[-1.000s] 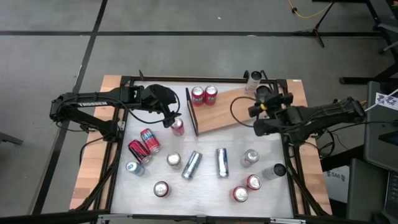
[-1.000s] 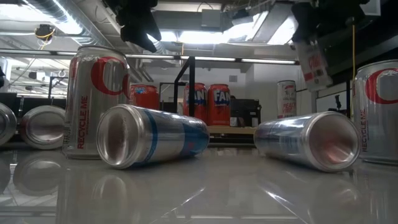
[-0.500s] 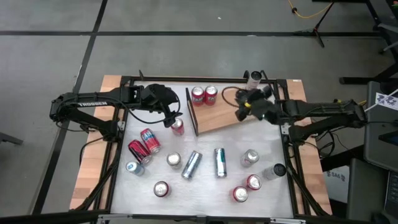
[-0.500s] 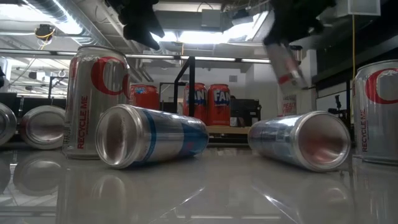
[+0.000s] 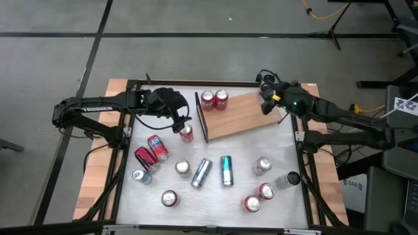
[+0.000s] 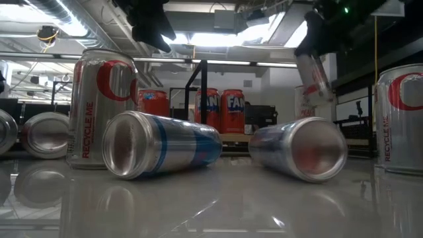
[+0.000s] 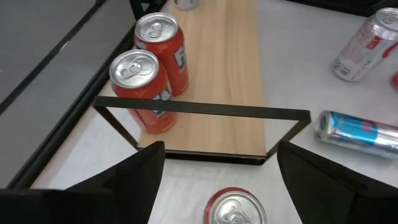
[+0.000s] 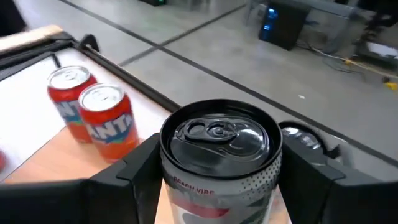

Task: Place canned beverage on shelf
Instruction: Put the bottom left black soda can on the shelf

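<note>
The white table [image 5: 215, 196] spreads under me, scattered with cans, and at its far side lies the shelf [image 5: 236, 116], a light wood-grain board with its thin dark rail [image 5: 201, 117] standing along the short edge nearest my left arm. Two orange cans [image 5: 214, 99] stand upright side by side on the shelf, in the far corner close to that rail. My right arm reaches in over the shelf's other end, and my right gripper [image 8: 214, 171] holds its fingers clamped on either side of a silver can [image 8: 216, 152], dark-topped with red lettering; in the low view that can hangs tilted in the air, clear of the table, and from above it sits over the far right end of the shelf. My left gripper [image 7: 214, 165] hangs just outside the rail with its fingers spread apart and nothing between them, directly above a red can [image 5: 186, 132] standing on the table beside the shelf. Nearer the front, a blue-and-silver can [image 5: 226, 170] and another silver can [image 5: 201, 173] lie on their sides.
</note>
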Action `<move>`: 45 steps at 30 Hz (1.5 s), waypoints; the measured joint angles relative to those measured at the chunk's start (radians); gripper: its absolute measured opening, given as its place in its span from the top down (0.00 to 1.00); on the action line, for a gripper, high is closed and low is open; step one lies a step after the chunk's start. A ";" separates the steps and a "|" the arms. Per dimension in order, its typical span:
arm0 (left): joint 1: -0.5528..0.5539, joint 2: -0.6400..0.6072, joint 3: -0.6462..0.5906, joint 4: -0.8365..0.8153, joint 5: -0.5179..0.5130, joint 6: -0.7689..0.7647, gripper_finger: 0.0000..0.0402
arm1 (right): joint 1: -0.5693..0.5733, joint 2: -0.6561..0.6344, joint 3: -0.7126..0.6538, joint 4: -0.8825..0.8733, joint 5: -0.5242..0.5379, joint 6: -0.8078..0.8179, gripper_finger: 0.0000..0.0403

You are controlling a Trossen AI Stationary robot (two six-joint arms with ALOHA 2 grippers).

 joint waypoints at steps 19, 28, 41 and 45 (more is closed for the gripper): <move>0.000 0.000 0.000 0.031 -0.026 -0.001 0.25 | -0.140 -0.297 -0.444 0.416 -0.058 -0.096 0.40; 0.000 0.000 0.000 0.046 -0.026 0.000 0.25 | -0.140 -0.296 -0.488 0.424 -0.029 -0.114 0.38; 0.000 0.000 0.000 0.046 -0.026 0.000 0.25 | -0.140 -0.296 -0.493 0.419 0.000 -0.110 0.38; 0.000 0.000 0.000 0.046 -0.026 0.000 0.25 | -0.140 -0.296 -0.493 0.418 -0.009 -0.084 0.38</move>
